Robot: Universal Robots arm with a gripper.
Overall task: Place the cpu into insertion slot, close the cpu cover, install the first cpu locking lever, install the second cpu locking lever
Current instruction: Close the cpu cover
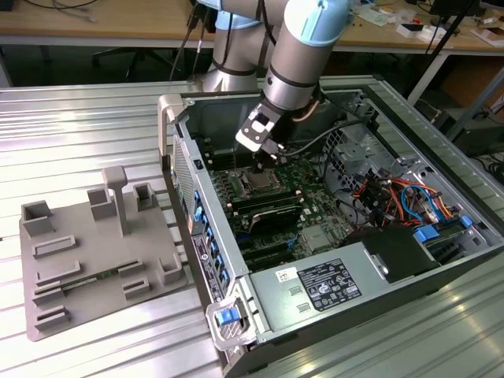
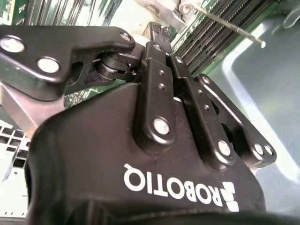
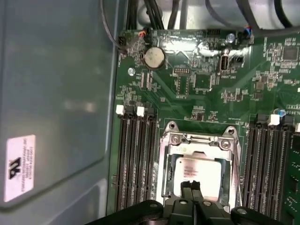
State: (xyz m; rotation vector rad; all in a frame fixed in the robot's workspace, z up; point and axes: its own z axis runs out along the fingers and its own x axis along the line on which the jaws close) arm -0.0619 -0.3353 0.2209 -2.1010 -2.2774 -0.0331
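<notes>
The cpu [image 3: 199, 169], a silvery square chip, lies in the insertion slot [image 3: 163, 157] on the green motherboard. The silver cpu cover [image 3: 199, 139] lies flat around it, and the chip shows through its window. My gripper [image 3: 192, 184] is shut, its black fingertips pressed together just over the chip's near edge, with nothing seen between them. In the exterior view the gripper [image 1: 266, 157] hangs right above the cpu [image 1: 258, 183] inside the open computer case. A thin metal lever rod [image 2: 229, 26] slants past the gripper [image 2: 161, 35] in the second wrist view.
Black memory slots [image 3: 136, 159] flank the socket on both sides. The case wall [image 3: 56, 103] stands close beside the board. Cables [image 1: 394, 193] and a power supply [image 1: 323, 283] fill the case toward the exterior view's right. A grey fixture tray [image 1: 87, 252] sits outside the case on the exterior view's left.
</notes>
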